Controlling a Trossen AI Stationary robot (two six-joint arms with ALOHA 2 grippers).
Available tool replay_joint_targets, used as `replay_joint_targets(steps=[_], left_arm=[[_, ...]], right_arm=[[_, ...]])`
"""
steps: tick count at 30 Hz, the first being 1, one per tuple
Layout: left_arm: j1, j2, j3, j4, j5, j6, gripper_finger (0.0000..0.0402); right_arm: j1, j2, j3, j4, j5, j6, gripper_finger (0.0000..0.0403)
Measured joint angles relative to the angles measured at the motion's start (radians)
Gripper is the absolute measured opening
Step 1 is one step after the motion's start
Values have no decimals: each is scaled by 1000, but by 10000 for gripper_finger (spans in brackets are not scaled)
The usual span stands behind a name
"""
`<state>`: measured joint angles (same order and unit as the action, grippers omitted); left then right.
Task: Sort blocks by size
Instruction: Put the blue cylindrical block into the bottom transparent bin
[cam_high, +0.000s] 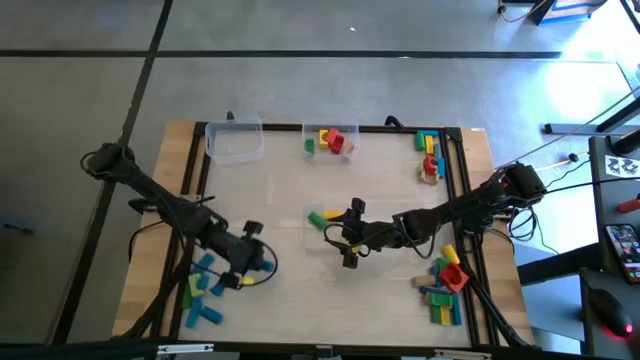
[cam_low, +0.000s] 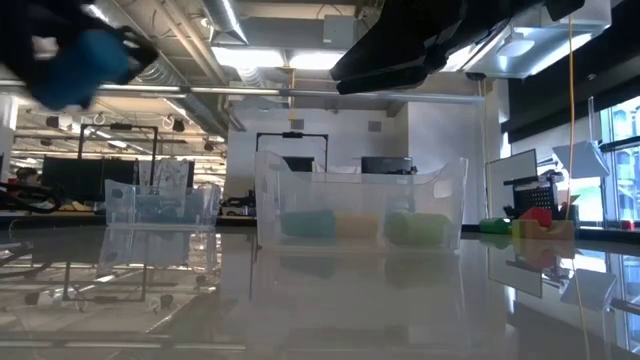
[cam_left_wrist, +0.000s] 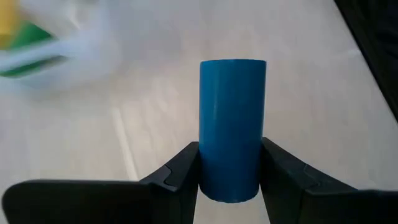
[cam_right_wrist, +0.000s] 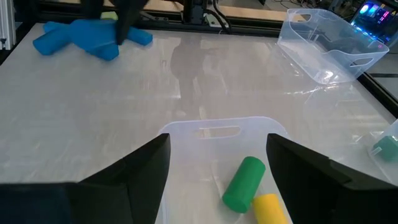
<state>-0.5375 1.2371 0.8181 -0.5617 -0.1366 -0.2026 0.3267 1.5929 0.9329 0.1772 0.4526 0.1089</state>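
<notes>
Smooth blue cylinder block (cam_left_wrist: 232, 127), upright

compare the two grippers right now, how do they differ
The left gripper is shut on a blue cylinder block; the right gripper is open and holds nothing. The left is near the scattered blue blocks on the table's left; the right hangs over the middle clear tub. Both have dark fingers.

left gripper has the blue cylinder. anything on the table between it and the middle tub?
Nothing visible. The left gripper is shut on the blue cylinder; bare tabletop lies between it and the middle tub, where the right gripper hovers open.
</notes>
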Motion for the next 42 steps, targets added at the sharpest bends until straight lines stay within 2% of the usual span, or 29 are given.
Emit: replay_joint_targets(steps=[14,21,34,42], left_arm=[[239,-11,0,161,-8,34,137],[332,17,0,326,-8,108,133],[402,218,0,573,-6,210,139],[431,286,0,584,-6,227,140]], right_arm=[[0,0,0,0,0,0,264],[0,0,0,1,0,-1,264],[0,0,0,8,1,-8,264],[0,0,0,8,2,-8,264]])
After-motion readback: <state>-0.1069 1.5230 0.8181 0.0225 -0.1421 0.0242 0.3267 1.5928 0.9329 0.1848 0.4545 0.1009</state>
